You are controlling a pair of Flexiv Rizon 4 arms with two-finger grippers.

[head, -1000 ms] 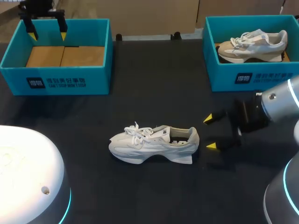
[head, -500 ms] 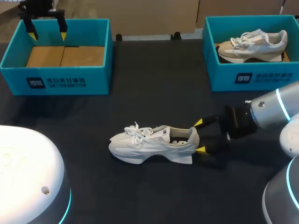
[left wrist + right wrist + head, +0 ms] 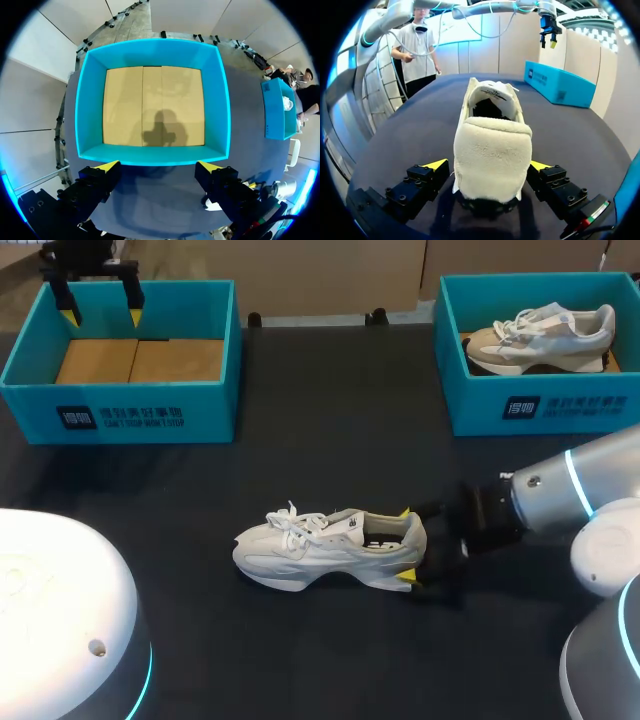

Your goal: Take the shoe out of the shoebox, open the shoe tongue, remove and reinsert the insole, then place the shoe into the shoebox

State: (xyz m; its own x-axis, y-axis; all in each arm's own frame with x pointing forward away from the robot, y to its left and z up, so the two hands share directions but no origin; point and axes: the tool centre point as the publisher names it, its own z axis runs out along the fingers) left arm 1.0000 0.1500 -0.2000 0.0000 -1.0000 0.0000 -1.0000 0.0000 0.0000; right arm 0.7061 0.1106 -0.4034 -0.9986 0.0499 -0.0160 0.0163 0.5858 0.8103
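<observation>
**Ana:** While the right gripper (image 3: 406, 545) sits low in the right-centre of the frame, its yellow tips stand wide apart, one on each side of the shoe (image 3: 320, 550) at the heel. I see no squeeze, so I call it unclamped.

**Ben:** From its wrist the heel fills the gap between the fingers (image 3: 436, 165), a fleecy cream back with a dark opening ahead of it. What about the writing?

**Ana:** The tongue label (image 3: 492, 92) carries print too small to make out. On the shoe's side there's a small dark mark, also unreadable.

**Ben:** And its looks?

**Ana:** It's off-white all over with white laces and a chunky sole. It stands upright on the black table (image 3: 330, 420) just below centre, toe to the left and heel to the right, well apart from both boxes.

**Ben:** Moving outward, then.

**Ana:** In the upper right is the right shoebox (image 3: 590, 405), teal, with a second shoe (image 3: 540, 335) in tan and white inside. Its front wall has a dark badge (image 3: 523, 407) with white print.

**Ben:** And the upper left?

**Ana:** That's the left shoebox (image 3: 210, 390), teal with the same kind of badge and a brown cardboard floor (image 3: 140, 360). The left gripper (image 3: 100, 312) hangs over its near side with its fingers spread and nothing between them.
</observation>
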